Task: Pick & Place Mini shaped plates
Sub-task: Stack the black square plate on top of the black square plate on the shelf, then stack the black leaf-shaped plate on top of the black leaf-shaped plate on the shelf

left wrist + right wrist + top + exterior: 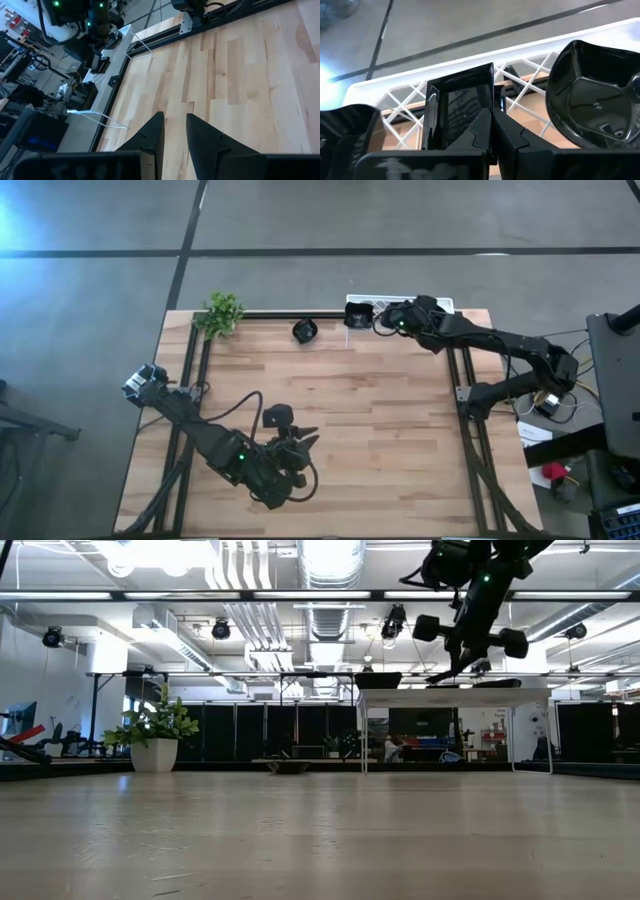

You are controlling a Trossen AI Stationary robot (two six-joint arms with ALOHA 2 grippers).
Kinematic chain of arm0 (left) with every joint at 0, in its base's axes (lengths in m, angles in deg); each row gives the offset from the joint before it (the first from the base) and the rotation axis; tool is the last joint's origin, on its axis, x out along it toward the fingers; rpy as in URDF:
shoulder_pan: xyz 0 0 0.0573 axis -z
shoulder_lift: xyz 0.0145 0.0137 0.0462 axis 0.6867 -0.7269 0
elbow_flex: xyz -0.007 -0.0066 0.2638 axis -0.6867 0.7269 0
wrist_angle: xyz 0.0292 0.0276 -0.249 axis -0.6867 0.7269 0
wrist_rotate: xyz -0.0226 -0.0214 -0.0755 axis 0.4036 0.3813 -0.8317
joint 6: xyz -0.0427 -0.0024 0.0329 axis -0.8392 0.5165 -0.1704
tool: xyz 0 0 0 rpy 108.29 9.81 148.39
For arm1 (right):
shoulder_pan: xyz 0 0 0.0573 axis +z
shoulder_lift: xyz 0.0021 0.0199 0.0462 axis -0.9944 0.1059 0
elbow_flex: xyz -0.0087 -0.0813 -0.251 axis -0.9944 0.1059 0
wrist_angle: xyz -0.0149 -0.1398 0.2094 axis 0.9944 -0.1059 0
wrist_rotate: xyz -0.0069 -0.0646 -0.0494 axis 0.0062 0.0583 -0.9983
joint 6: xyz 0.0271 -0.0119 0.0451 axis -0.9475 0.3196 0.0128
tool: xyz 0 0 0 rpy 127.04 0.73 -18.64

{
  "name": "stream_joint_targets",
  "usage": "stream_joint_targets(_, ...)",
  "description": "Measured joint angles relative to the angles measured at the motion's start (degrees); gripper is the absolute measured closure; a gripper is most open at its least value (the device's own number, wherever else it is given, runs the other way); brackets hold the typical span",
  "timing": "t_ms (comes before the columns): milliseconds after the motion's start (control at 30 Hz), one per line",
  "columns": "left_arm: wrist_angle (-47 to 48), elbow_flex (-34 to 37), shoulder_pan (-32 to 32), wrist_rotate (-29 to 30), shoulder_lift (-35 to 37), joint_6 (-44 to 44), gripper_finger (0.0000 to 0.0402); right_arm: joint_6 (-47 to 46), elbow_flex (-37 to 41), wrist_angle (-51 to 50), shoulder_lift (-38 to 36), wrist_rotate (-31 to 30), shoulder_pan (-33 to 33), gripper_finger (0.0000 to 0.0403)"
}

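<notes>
The right hand [492, 131] reaches to the white lattice rack [372, 308] at about one o'clock on the wooden surface [400, 430], at its far edge, and its fingers are pressed together with nothing visibly between them. In the right wrist view they sit just before a square mini plate [460, 107] lying flat on the rack, with an angular plate [595, 100] beside it and another dark dish [345, 130] on the other side. One more small dark plate [305, 331] lies on the surface near twelve o'clock, between the rack and the green plant [222, 313]. The left hand [175, 132] waits raised at about seven o'clock, its fingers a narrow way apart and empty. This looks like the picking step at the rack: whether the square plate's rim is pinched cannot be told. Next, probably, the right hand must spread, straddle one rim, close, and lift straight up without knocking the neighbours.
</notes>
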Motion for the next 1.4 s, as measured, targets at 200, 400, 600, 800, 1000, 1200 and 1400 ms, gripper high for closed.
stream_joint_targets(200,0.0,0.0,0.0,0.0,0.0,0.3,0.0324,0.2,0.0,0.1,0.6,-0.1,-0.3,0.0394)
stream_joint_targets(400,0.0,0.0,0.0,0.0,0.0,0.3,0.0324,1.2,0.0,0.0,0.6,0.2,-0.3,0.0394)
stream_joint_targets(600,0.0,0.0,0.0,0.0,0.0,0.3,0.0324,1.5,0.0,0.0,0.6,0.9,-0.3,0.0388)
stream_joint_targets(800,0.0,0.0,0.0,0.0,0.0,0.3,0.0324,2.1,0.0,0.0,0.6,1.2,-0.3,0.034)
stream_joint_targets(1000,0.0,0.0,0.0,0.0,0.0,0.3,0.0324,4.0,0.0,0.1,0.5,1.2,-0.3,0.0296)
stream_joint_targets(1200,0.1,0.0,0.0,0.0,0.0,-0.3,0.0324,6.6,0.0,0.0,-1.8,1.2,-0.3,0.0281)
stream_joint_targets(1400,6.3,0.0,-1.3,-0.1,0.0,-4.2,0.0324,11.9,-0.4,0.0,-6.9,3.9,0.4,0.0285)
